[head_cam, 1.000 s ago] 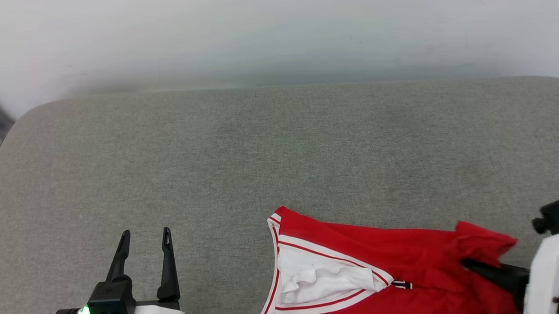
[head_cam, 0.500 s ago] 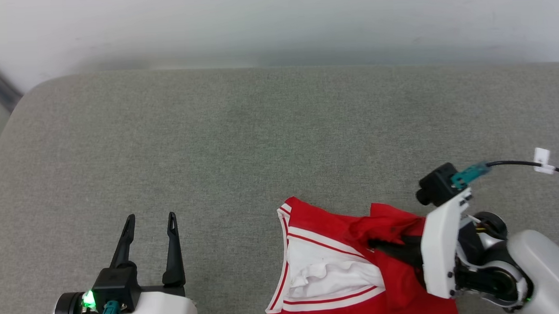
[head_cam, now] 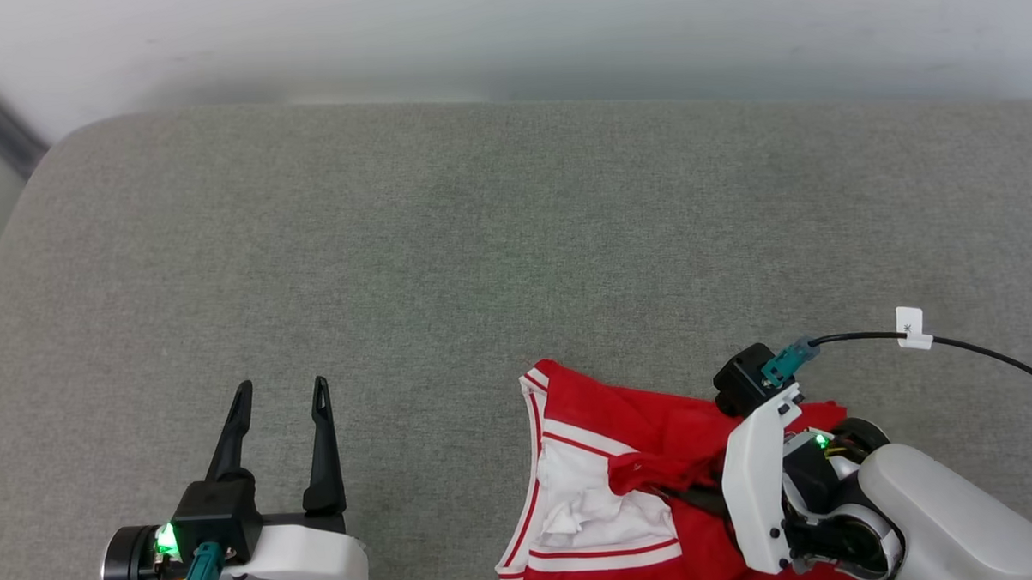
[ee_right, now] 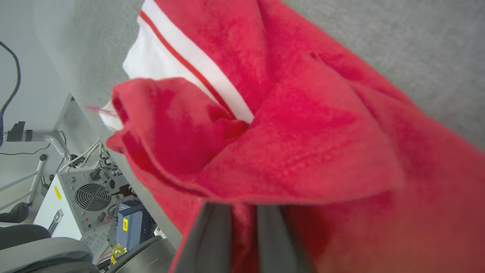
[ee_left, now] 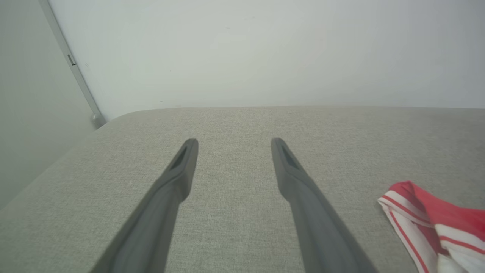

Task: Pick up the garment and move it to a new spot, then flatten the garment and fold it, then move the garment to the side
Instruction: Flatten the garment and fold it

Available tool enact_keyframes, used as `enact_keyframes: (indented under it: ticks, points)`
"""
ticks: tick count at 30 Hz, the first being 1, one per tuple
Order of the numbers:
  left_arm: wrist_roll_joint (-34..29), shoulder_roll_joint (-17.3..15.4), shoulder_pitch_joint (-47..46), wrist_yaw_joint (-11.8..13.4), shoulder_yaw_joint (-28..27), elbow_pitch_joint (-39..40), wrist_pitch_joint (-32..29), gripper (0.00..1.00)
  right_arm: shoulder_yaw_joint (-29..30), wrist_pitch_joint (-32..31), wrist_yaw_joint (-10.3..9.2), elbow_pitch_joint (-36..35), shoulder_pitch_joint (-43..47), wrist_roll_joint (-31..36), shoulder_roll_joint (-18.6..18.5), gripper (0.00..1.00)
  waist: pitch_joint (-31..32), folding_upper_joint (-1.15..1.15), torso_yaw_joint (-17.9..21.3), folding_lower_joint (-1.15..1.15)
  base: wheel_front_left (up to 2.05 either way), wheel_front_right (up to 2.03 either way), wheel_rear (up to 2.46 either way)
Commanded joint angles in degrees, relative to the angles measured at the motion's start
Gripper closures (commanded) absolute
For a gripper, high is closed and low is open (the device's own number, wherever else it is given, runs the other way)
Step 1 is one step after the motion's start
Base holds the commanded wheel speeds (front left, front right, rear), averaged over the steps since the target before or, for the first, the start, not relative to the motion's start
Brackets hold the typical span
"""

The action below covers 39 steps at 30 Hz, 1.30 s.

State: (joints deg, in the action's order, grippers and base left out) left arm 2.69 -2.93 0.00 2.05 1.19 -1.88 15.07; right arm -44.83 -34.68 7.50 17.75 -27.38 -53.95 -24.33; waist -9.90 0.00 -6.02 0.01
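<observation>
The red garment (head_cam: 624, 424) with white sleeve and striped trim lies bunched at the near edge of the grey padded surface (head_cam: 480, 240). My right gripper (head_cam: 679, 490) points left over it, shut on a fold of red cloth that is lifted across the white part. In the right wrist view the garment (ee_right: 303, 144) drapes over my right gripper (ee_right: 244, 216), with red cloth pinched between the two fingers. My left gripper (head_cam: 281, 397) stands open at the lower left, apart from the garment, with nothing between its fingers. In the left wrist view my left gripper (ee_left: 233, 146) is open and the garment (ee_left: 435, 220) lies at the right.
A pale wall (head_cam: 507, 33) runs behind the surface, whose rounded left corner (head_cam: 56, 151) drops off. A black cable (head_cam: 982, 351) trails from my right wrist. In the right wrist view, equipment with a fan (ee_right: 89, 197) stands below the surface's near edge.
My right gripper has swung in from the right and carried the red fold leftward over the garment's white part. The head camera has tilted. The left gripper has stayed open.
</observation>
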Motion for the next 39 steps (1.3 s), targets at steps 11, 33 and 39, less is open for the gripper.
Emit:
enact_keyframes:
  ticks: [11,33,39]
  points:
    - [-0.42,0.08,2.50,0.32,-0.63,-0.17,0.13,0.00,3.46,11.08,-0.02,-10.56,-1.71,-0.10,-8.02,0.00,5.20,0.00,3.19,-0.01,0.00,0.00,0.00]
    - [-0.05,0.07,5.47,0.00,-0.84,0.19,0.13,0.00,43.11,49.81,-0.03,-10.45,20.88,36.49,9.13,0.00,9.26,0.00,6.63,-0.01,0.00,0.00,0.00]
    - [-0.03,0.07,6.15,-0.03,-1.03,0.65,0.13,0.00,47.13,49.83,-0.02,-16.64,28.84,40.48,15.56,0.00,9.77,0.00,6.68,-0.01,0.00,0.00,0.00]
